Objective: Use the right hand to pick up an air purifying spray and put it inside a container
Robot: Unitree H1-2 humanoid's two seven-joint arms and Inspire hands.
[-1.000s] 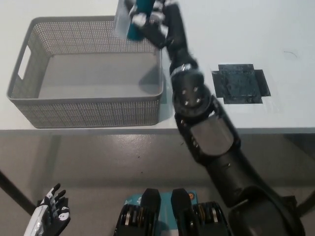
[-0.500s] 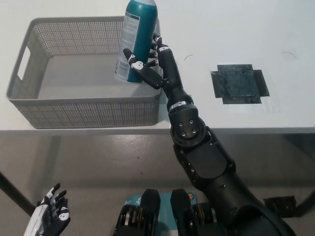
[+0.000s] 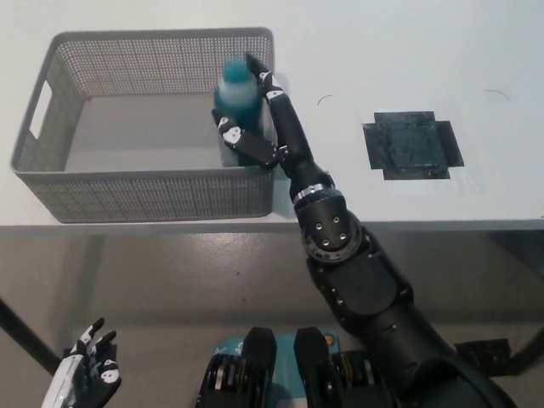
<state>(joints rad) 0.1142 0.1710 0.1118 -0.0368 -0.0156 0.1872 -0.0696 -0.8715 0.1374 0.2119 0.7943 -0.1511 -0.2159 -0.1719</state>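
Observation:
The air purifying spray (image 3: 235,92), a teal can with a white label, stands upright inside the grey mesh basket (image 3: 51,183), at its right end. My black right hand (image 3: 262,119) reaches over the basket's right wall and is open around the can, fingers along its far and right side, thumb across its near side. The lower part of the can is hidden behind the hand and the basket wall. My white left hand (image 3: 85,374) rests low at the bottom left, below the table, with its fingers apart and nothing in it.
The basket sits on a white table (image 3: 357,51) near the front edge (image 3: 425,226). A dark square patch (image 3: 412,146) lies on the table to the right of my arm. Grey floor shows below the edge.
My right hand has carried the can down from above the basket's far rim and lowered it into the basket's right end. The left hand has stayed put.

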